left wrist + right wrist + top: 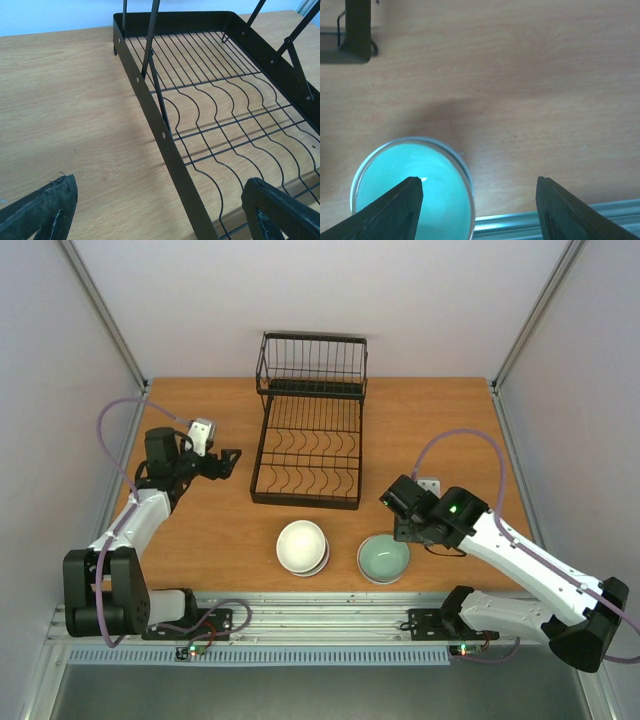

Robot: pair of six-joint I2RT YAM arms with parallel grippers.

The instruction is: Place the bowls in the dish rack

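Though the overhead view placed white bowls (302,545) and the mint bowl (383,558) by the near edge of the worktop (450,430), dish rack (310,440) behind, only wrist views showed the right pincer (478,186) parted, empty, over that bowl's rim, left pincer (160,187) agape, empty

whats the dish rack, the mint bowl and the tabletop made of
Dish rack: looks like metal with a matte black coating; thin bent wires, riveted flat frame.
Mint bowl: likely glazed ceramic; glossy, with a small bright highlight inside.
Tabletop: wood or wood-look laminate, smooth; even grain, can't tell which.
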